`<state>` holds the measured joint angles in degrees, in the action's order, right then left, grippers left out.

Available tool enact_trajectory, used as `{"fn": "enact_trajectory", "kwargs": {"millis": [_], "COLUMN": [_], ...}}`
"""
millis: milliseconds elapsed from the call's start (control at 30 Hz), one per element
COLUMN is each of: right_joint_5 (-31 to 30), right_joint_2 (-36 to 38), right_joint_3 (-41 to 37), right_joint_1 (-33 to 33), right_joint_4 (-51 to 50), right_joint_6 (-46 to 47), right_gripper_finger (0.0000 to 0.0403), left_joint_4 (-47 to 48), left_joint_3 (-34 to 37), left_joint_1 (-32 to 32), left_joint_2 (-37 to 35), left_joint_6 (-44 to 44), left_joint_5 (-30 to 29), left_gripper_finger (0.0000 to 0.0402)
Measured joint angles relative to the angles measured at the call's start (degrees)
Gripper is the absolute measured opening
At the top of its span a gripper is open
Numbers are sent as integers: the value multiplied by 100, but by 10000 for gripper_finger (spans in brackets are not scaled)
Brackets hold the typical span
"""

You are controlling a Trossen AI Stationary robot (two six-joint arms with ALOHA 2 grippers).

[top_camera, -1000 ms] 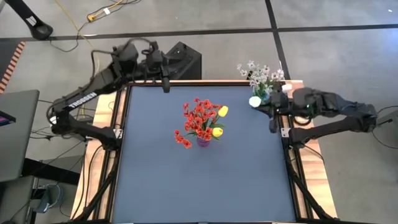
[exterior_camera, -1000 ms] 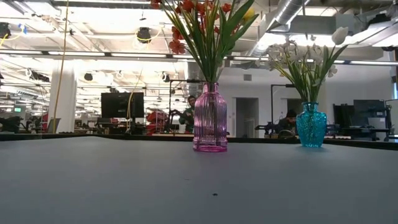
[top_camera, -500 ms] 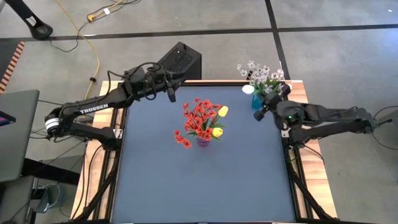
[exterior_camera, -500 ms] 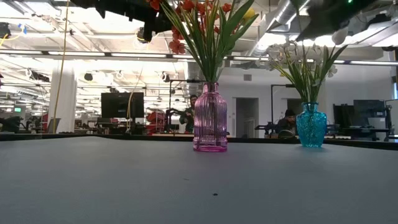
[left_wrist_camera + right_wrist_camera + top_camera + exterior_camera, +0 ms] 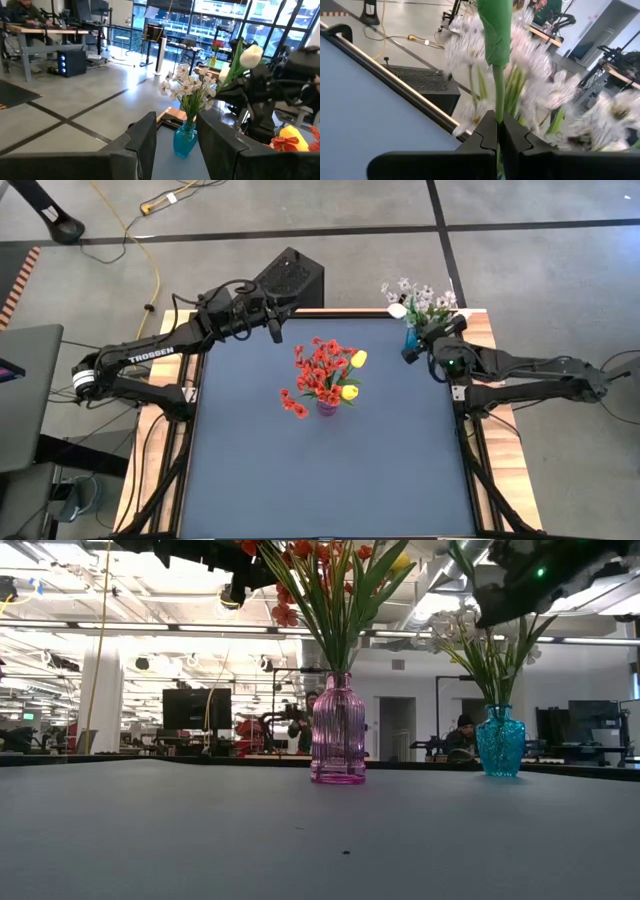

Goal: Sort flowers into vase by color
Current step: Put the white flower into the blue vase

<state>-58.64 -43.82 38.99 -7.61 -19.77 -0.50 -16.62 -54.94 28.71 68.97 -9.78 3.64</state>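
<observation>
A pink vase (image 5: 327, 408) (image 5: 338, 730) stands mid-table and holds red blossom bunches (image 5: 318, 370) and two yellow tulips (image 5: 358, 359). A blue vase (image 5: 500, 740) (image 5: 186, 141) with white-lilac sprays (image 5: 425, 298) stands at the table's far right corner. My right gripper (image 5: 410, 352) (image 5: 498, 120) hovers beside that vase, shut on a white tulip (image 5: 398, 310) (image 5: 250, 55). My left gripper (image 5: 273, 332) (image 5: 175, 137) hangs open in the air over the far edge, left of the red blossoms, and faces the blue vase. My right gripper pinches the white tulip's green stem (image 5: 498, 100) between its two fingers, below a leaf (image 5: 495, 30). The fingers lie across the stem and come from the table's right side. The tulip has its stem down in the blue vase, its head up and tilted, next to the white-lilac sprays.
A black box (image 5: 290, 277) sits on the floor past the far edge, behind my left arm. The wooden table rim (image 5: 478, 325) runs close to the blue vase. Bare blue tabletop (image 5: 330, 480) spreads on the near side of the pink vase.
My right gripper has carried the white tulip from the table's right edge toward the far side, up to the blue vase's sprays, and the tulip's head now lies farther off. My left arm has stretched out and come lower over the far edge, then stayed still.
</observation>
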Motion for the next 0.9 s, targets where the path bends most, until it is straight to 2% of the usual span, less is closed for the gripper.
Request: {"fn": "enact_trajectory", "kwargs": {"millis": [100,233,333,900], "right_joint_5": [20,23,23,191], "right_joint_2": [50,86,75,69], "right_joint_3": [-333,-688,-810,-829], "right_joint_1": [-57,-80,-115,-798], "right_joint_4": [408,1302,1613,389], "right_joint_6": [-28,-509,-750,616], "right_gripper_finger": [27,28,28,35], "left_joint_4": [2,2,2,16], "left_joint_3": [-2,-2,-2,-2], "left_joint_1": [0,0,0,0], "left_joint_2": [0,0,0,0], "left_joint_6": [-8,-15,-15,-12], "left_joint_5": [2,1,0,4], "left_gripper_finger": [127,127,127,127]}}
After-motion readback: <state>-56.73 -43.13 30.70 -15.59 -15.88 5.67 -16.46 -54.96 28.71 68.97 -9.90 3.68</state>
